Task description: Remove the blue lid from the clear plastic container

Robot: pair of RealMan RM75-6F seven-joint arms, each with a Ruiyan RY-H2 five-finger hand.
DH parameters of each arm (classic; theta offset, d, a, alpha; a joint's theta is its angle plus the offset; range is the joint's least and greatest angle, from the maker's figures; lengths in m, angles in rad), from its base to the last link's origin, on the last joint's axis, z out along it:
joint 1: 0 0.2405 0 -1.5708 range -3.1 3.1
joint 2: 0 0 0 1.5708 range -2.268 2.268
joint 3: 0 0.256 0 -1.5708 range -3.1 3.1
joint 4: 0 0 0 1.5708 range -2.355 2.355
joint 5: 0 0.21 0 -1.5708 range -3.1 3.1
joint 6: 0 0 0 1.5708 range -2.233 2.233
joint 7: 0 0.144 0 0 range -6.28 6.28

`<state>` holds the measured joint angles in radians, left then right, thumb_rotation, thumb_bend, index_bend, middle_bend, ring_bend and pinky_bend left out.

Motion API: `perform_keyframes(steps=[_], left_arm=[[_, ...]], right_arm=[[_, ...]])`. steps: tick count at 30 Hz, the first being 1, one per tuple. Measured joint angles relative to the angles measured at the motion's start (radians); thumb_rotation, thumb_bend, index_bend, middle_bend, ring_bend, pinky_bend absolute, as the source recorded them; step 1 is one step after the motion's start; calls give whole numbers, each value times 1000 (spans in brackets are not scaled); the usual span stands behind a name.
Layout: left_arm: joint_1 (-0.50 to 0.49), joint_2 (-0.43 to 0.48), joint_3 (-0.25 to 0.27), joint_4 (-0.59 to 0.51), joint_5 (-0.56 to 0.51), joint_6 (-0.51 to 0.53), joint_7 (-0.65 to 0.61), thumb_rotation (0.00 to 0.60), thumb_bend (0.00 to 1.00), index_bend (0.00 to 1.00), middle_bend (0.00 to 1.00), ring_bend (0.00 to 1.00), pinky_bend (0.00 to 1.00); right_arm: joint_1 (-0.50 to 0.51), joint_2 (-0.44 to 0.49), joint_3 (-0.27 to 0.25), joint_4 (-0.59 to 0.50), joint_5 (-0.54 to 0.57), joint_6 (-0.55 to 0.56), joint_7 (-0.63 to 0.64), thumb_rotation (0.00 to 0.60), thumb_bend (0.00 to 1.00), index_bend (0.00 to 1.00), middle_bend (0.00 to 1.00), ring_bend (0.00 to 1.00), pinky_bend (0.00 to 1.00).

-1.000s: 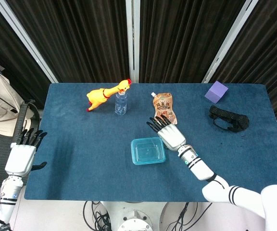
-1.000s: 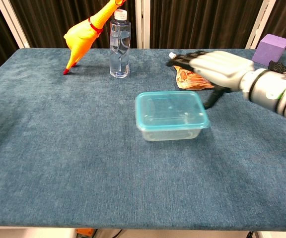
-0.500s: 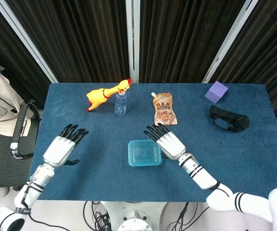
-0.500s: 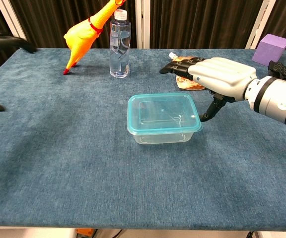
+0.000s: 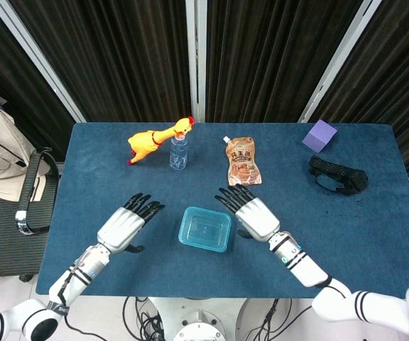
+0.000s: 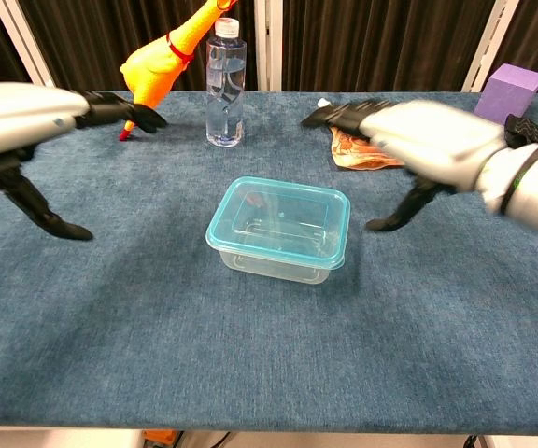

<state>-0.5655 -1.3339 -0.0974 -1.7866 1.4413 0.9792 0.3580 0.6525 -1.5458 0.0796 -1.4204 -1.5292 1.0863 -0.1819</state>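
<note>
The clear plastic container (image 5: 204, 230) (image 6: 279, 231) with its blue lid (image 6: 281, 218) on sits near the table's front middle, turned slightly askew. My right hand (image 5: 251, 215) (image 6: 425, 138) hovers just to its right, fingers spread, thumb pointing down, holding nothing. My left hand (image 5: 124, 225) (image 6: 26, 109) is over the table to the container's left, fingers stretched out, thumb lowered, and empty. Neither hand touches the container.
At the back stand a yellow rubber chicken (image 5: 155, 139), a water bottle (image 5: 179, 151) and a brown snack pouch (image 5: 243, 161). A purple block (image 5: 319, 135) and a black object (image 5: 337, 175) lie at the back right. The blue cloth table (image 5: 105, 185) ends close behind my hands.
The container has slid left and toward the front and turned a little. My left hand has swung in from the table's left edge. My right hand has followed the container and now stands apart from it.
</note>
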Motion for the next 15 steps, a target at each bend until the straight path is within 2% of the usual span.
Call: perform_keyframes(steps=[4, 9, 15], left_arm=[[-51, -41, -5, 0, -26, -64, 34, 600, 0, 64, 58, 0, 0], [-127, -109, -33, 13, -132, -144, 92, 600, 0, 32, 20, 0, 0], [-218, -179, -67, 34, -334, -181, 217, 600, 0, 13, 0, 0, 0]], right_arm=[[-52, 105, -1, -73, -14, 104, -10, 600, 47, 0, 0, 0, 0], [-132, 222, -6, -168, -32, 213, -28, 600, 47, 0, 0, 0, 0], [-167, 252, -21, -183, -53, 240, 1, 600, 48, 0, 0, 0, 0]])
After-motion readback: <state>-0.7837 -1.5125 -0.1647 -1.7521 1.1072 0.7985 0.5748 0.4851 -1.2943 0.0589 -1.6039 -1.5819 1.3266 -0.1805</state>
